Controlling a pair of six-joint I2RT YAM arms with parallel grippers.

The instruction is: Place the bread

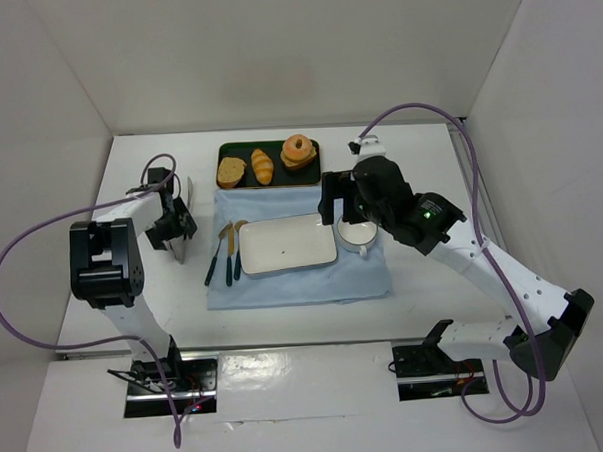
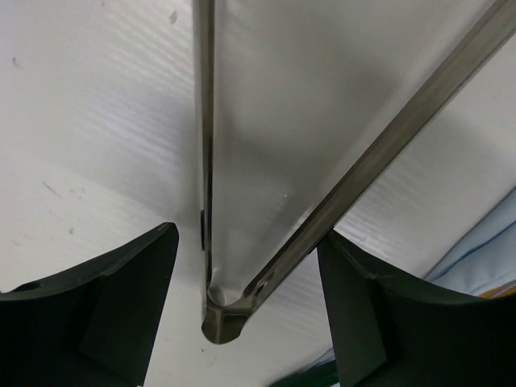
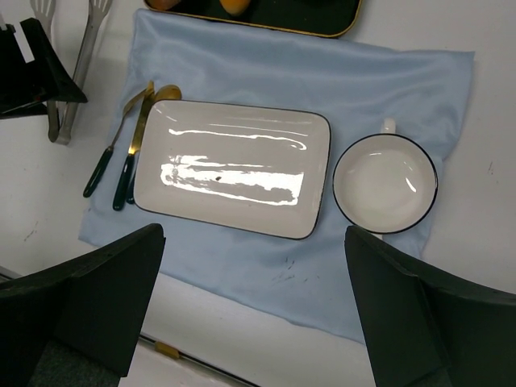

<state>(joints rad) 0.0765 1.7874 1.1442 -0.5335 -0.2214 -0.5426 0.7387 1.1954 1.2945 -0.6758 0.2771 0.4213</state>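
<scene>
While the bread [image 1: 298,146] sat at the left end of the tray [image 1: 246,148], the left gripper [image 2: 246,242], fingers wide, flanked the tongs [image 2: 387,145]; the right gripper [image 3: 254,242] gaped above the cloth [image 3: 387,81].

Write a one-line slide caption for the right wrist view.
Rectangular white plate on a blue cloth, dark-rimmed cup at its right, cutlery at its left.

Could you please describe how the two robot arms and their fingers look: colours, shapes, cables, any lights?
Both the left arm and the right arm have white tubular links joined by bulky black joint housings. A purple cable loops along each. The fingers are matte black, broad and wedge-shaped. A small green light glows on the right arm.
</scene>
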